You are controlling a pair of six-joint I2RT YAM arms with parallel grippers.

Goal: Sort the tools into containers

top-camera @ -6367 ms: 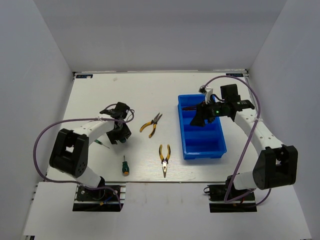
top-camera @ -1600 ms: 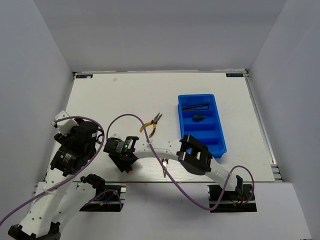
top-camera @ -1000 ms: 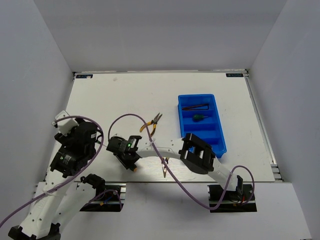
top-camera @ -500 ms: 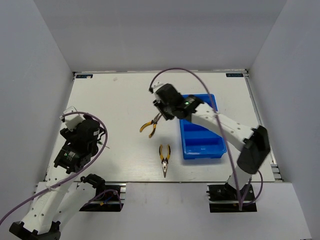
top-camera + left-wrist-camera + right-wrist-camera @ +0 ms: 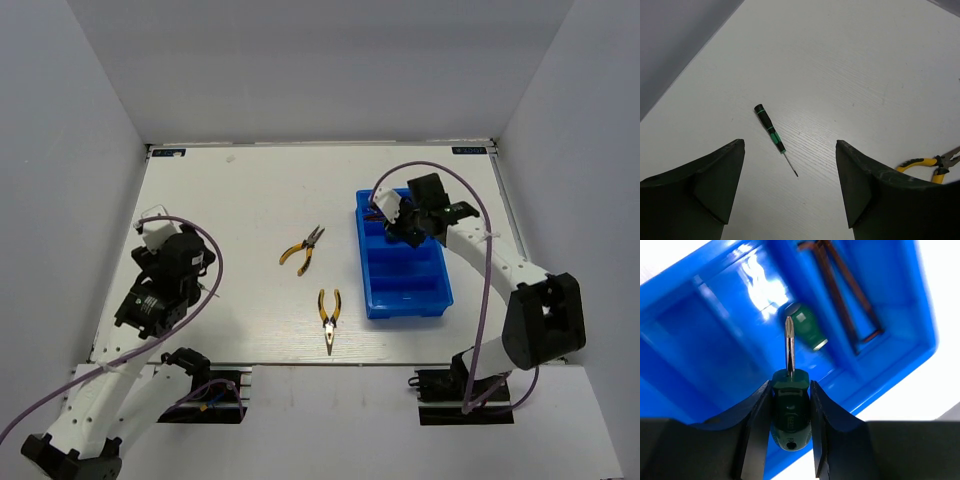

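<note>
The blue tray [image 5: 420, 285] lies right of centre. My right gripper [image 5: 402, 227] hovers over its far half, shut on a stubby green-handled screwdriver [image 5: 791, 405] whose shaft points at the tray floor [image 5: 700, 340]. Below it another stubby green screwdriver [image 5: 807, 330] lies in the second compartment, and dark hex keys [image 5: 845, 290] lie in the far compartment. My left gripper [image 5: 195, 275] is open and empty above the table; the left wrist view shows the gripper [image 5: 790, 145] above a thin dark green-banded screwdriver [image 5: 767, 125] that lies just beyond the fingers.
Two yellow-and-black pliers lie on the table, one pair [image 5: 302, 248] at the centre and one pair [image 5: 329, 318] nearer the front edge. The centre pair also shows at the right edge of the left wrist view [image 5: 925, 162]. White walls surround the table.
My right gripper carried the stubby screwdriver from the front left of the table, past the tray's far left corner, to above the tray. My left arm rose well above the table and turned.
</note>
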